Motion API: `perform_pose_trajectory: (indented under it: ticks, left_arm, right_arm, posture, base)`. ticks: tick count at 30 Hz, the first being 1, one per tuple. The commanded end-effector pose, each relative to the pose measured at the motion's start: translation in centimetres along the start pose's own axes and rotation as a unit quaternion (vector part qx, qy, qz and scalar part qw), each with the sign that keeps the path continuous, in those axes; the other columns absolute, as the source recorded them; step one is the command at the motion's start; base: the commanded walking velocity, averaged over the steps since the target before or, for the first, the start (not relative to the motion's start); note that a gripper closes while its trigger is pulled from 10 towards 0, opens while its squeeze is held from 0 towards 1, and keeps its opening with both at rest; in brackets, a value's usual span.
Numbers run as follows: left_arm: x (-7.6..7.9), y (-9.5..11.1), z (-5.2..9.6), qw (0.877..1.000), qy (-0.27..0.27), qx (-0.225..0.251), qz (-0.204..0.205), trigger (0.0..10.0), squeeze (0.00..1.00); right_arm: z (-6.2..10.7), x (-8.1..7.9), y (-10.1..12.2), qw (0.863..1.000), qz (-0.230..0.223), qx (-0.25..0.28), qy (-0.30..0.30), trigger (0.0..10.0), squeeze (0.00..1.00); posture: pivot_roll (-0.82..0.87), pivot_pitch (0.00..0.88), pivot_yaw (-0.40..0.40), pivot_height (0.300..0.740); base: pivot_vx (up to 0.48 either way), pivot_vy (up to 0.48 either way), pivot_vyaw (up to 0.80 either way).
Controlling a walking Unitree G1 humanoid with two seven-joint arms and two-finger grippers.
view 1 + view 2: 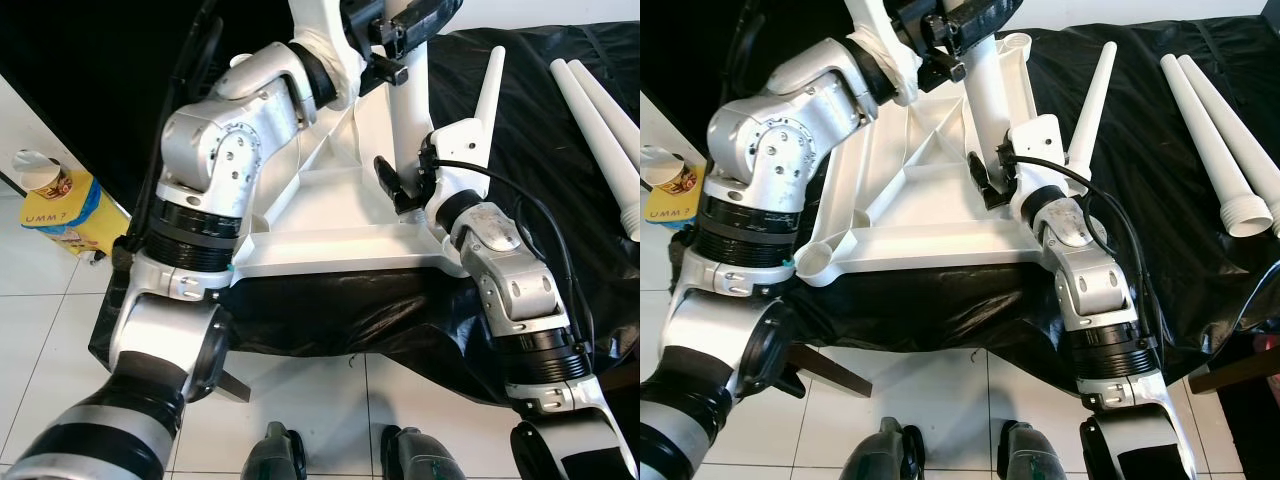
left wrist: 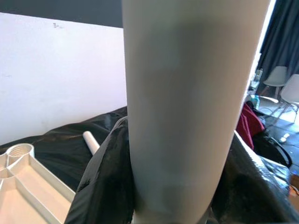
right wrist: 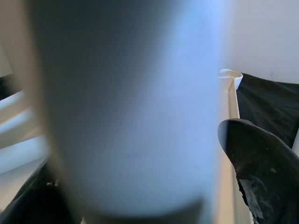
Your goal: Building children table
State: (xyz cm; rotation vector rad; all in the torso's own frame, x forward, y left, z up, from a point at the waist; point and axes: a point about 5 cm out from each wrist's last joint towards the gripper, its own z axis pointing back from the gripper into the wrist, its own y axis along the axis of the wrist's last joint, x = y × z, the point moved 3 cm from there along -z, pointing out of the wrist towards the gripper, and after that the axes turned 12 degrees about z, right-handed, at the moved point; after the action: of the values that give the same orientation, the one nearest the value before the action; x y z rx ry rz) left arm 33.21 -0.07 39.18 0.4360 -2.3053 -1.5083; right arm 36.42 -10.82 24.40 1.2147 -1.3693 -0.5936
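The white table top (image 1: 910,205) lies upside down on a black cloth (image 1: 330,310). A white table leg (image 1: 410,110) stands upright on it near its right side. My left gripper (image 1: 400,40) is shut on this leg high up, with the leg (image 2: 182,107) close between its dark fingers (image 2: 103,186). My right gripper (image 1: 400,190) is open around the same leg low down, near its base, with one finger (image 3: 261,163) beside the blurred leg (image 3: 126,107). A corner socket (image 1: 815,262) at the near left stands open.
One loose leg (image 1: 1095,95) lies just right of my right wrist. Two more legs (image 1: 1215,130) lie at the cloth's far right. A yellow box with a cup (image 1: 60,205) sits on the tiled floor to the left. My feet (image 1: 275,455) stand below the cloth's edge.
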Motion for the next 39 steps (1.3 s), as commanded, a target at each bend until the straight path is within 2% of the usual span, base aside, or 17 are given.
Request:
perform_pose_trajectory:
  ticks: [1,4,8,17,18,19,20,21,22,23,24,35,36,37,38,39]
  left_arm:
    - [1.7,1.5,-0.7,0.999,-0.023,0.033,-0.013,10.0,0.00]
    - [1.8,1.4,-0.9,0.999,-0.020,0.036,-0.012,10.0,0.00]
    - [2.7,1.3,-1.6,0.999,-0.015,0.046,-0.007,10.0,0.00]
    - [3.1,1.1,-1.9,0.999,-0.015,0.047,-0.010,10.0,0.00]
    - [3.2,1.0,-2.0,0.999,-0.015,0.047,-0.011,10.0,0.00]
    - [3.2,1.0,-2.0,0.999,-0.015,0.047,-0.011,10.0,0.00]
    - [3.3,1.0,-2.1,0.999,-0.014,0.047,-0.011,10.0,0.00]
    - [3.4,1.0,-2.2,0.999,-0.014,0.048,-0.012,10.0,0.00]
    - [3.4,0.9,-2.3,0.999,-0.013,0.048,-0.012,10.0,0.00]
    - [3.4,0.9,-2.3,0.999,-0.012,0.048,-0.012,10.0,0.00]
    - [3.4,0.9,-2.3,0.999,-0.010,0.049,-0.015,10.0,0.00]
    - [3.4,1.0,-2.5,0.998,-0.005,0.057,-0.015,10.0,0.00]
    - [3.4,1.0,-2.6,0.998,-0.002,0.060,-0.011,10.0,0.00]
    - [3.4,1.0,-2.6,0.998,-0.002,0.060,-0.011,10.0,0.00]
    - [3.2,1.1,-2.5,0.998,0.002,0.066,-0.002,10.0,0.00]
    - [3.2,1.1,-2.5,0.998,0.002,0.066,-0.002,10.0,0.00]
  right_arm:
    - [-0.5,-1.3,0.2,1.000,0.012,0.003,0.002,10.0,0.00]
    - [-0.6,-1.5,0.3,1.000,0.018,0.006,-0.001,10.0,0.00]
    - [-1.0,-2.4,0.2,0.999,0.028,0.007,-0.013,10.0,0.00]
    - [-1.3,-2.6,0.2,0.999,0.042,0.008,-0.025,10.0,0.00]
    - [-1.3,-2.5,0.1,0.999,0.043,0.006,-0.029,8.0,0.00]
    - [-1.3,-2.5,0.1,0.999,0.043,0.006,-0.029,8.0,0.00]
    - [-1.3,-2.4,0.0,0.998,0.043,0.005,-0.033,4.9,0.00]
    - [-1.3,-2.4,0.0,0.998,0.044,0.004,-0.036,4.9,0.00]
    - [-1.4,-2.3,-0.1,0.998,0.042,0.003,-0.041,1.1,0.00]
    - [-1.4,-2.2,-0.2,0.998,0.041,0.002,-0.043,1.1,0.00]
    - [-1.4,-2.1,-0.2,0.998,0.037,-0.001,-0.049,0.0,0.00]
    - [-1.6,-1.8,-0.5,0.998,0.028,-0.006,-0.064,0.0,0.00]
    - [-1.6,-1.7,-0.5,0.997,0.025,-0.009,-0.068,2.9,0.00]
    - [-1.6,-1.7,-0.5,0.997,0.025,-0.009,-0.068,2.9,0.00]
    - [-1.6,-1.6,-0.6,0.997,0.022,-0.012,-0.073,10.0,0.00]
    - [-1.6,-1.6,-0.6,0.997,0.022,-0.012,-0.073,10.0,0.00]
  posture:
    - [0.05,0.130,0.069,0.740]
    - [0.05,0.130,0.069,0.740]
    - [0.06,0.130,0.063,0.740]
    - [0.06,0.124,0.064,0.740]
    - [0.06,0.123,0.064,0.740]
    - [0.06,0.123,0.064,0.740]
    - [0.06,0.121,0.066,0.740]
    - [0.06,0.120,0.065,0.740]
    - [0.06,0.119,0.064,0.740]
    - [0.06,0.118,0.064,0.740]
    - [0.06,0.117,0.063,0.740]
    - [0.06,0.107,0.064,0.740]
    - [0.06,0.107,0.064,0.740]
    - [0.06,0.107,0.064,0.740]
    - [0.05,0.105,0.066,0.740]
    - [0.05,0.105,0.066,0.740]
  base:
    - [0.000,0.000,0.00]
    - [0.000,0.000,0.00]
    - [0.000,0.000,0.00]
    - [0.000,0.000,0.00]
    - [0.000,0.000,0.00]
    - [0.000,0.000,0.00]
    - [0.000,0.000,0.00]
    - [0.000,0.000,0.00]
    - [0.000,0.000,0.00]
    - [0.000,0.000,0.00]
    - [0.000,0.000,0.00]
    - [0.000,0.000,0.00]
    - [0.000,0.000,0.00]
    - [0.000,0.000,0.00]
    - [0.000,0.000,0.00]
    - [0.000,0.000,0.00]
